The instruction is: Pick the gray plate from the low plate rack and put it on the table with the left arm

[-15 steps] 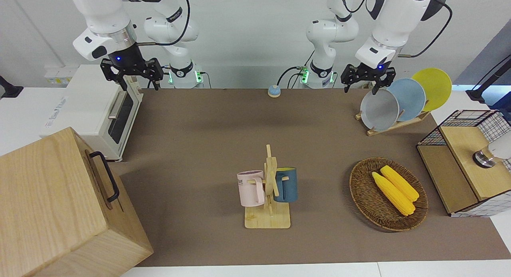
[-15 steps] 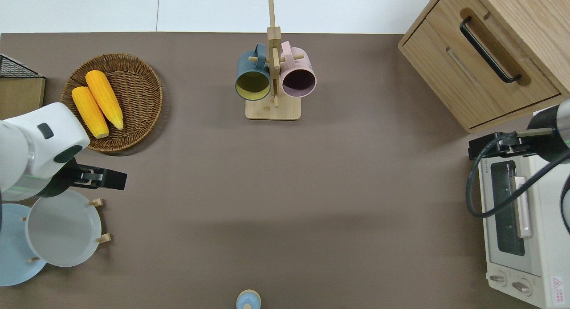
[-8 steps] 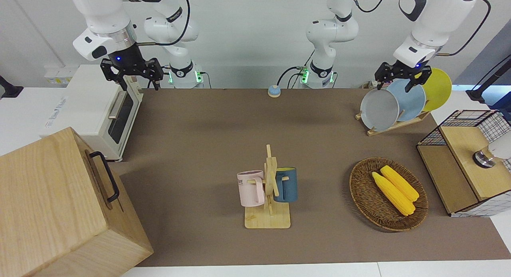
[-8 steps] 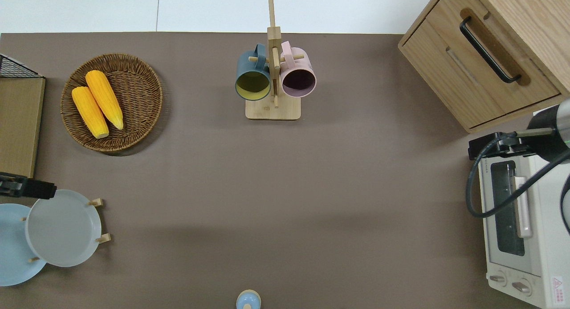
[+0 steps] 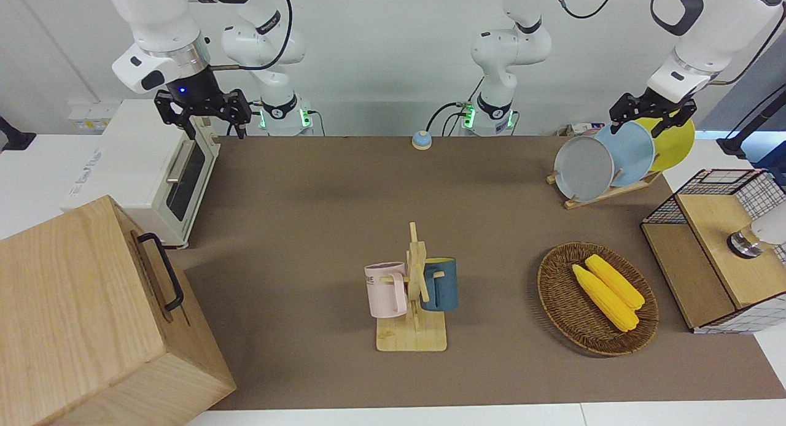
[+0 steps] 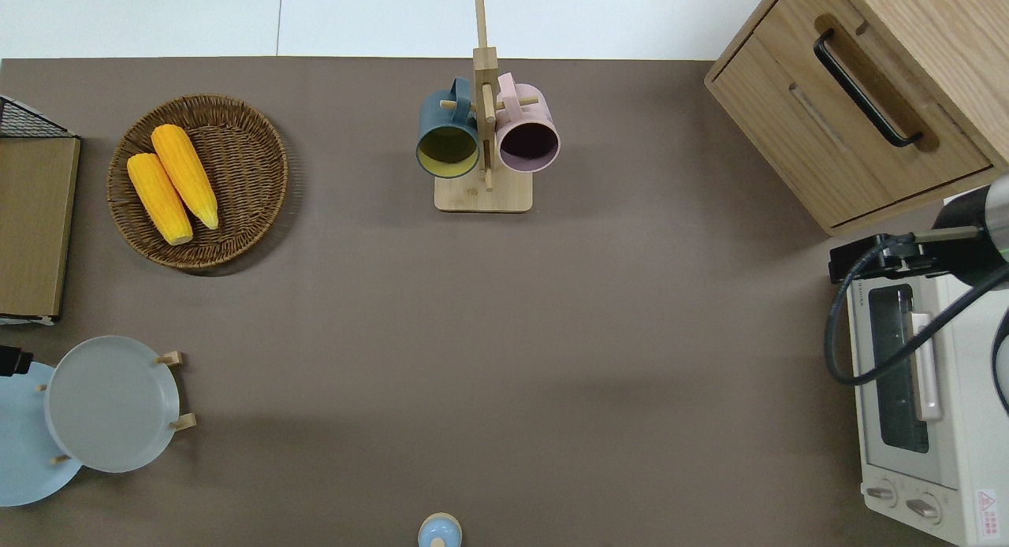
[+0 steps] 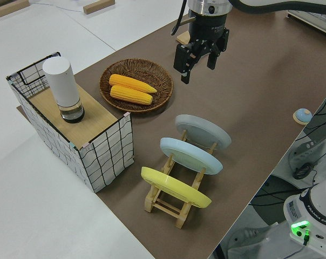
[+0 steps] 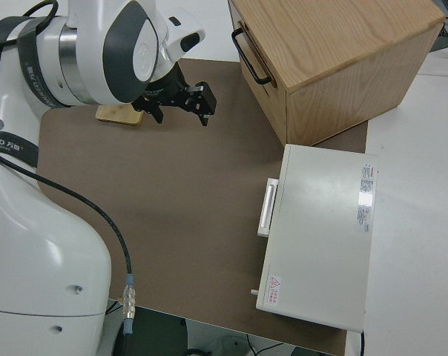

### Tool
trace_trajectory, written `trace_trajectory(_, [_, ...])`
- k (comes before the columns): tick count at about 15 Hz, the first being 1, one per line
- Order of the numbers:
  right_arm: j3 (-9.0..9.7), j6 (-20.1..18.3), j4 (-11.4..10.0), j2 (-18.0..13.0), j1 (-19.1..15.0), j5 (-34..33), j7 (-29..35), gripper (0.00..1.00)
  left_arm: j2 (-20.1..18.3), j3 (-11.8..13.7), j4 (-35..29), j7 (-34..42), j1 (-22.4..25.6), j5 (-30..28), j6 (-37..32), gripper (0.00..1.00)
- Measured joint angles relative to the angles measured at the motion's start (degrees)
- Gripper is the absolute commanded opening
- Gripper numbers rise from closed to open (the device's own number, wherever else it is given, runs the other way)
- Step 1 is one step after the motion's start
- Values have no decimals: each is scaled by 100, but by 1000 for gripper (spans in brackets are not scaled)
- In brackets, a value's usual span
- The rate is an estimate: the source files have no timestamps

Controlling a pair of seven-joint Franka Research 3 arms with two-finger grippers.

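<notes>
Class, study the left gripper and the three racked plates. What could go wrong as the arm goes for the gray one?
1. The open left gripper hangs nearer the light blue plate and yellow plate than the gray plate; it might take the wrong one.
2. The plates overlap closely, so a finger may knock the light blue plate.
3. Lifting could drag the low plate rack.

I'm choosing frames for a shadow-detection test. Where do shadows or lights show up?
Overhead view: a soft shadow band crosses the table, and the wicker basket casts a dark rim. Front view: a blue light glows on the right gripper.
</notes>
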Motion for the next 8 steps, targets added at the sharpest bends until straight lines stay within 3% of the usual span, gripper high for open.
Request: trace_trajectory(8, [0,0,0,0,0,0,0,983,-53,4,-835,3,76,164,731,991])
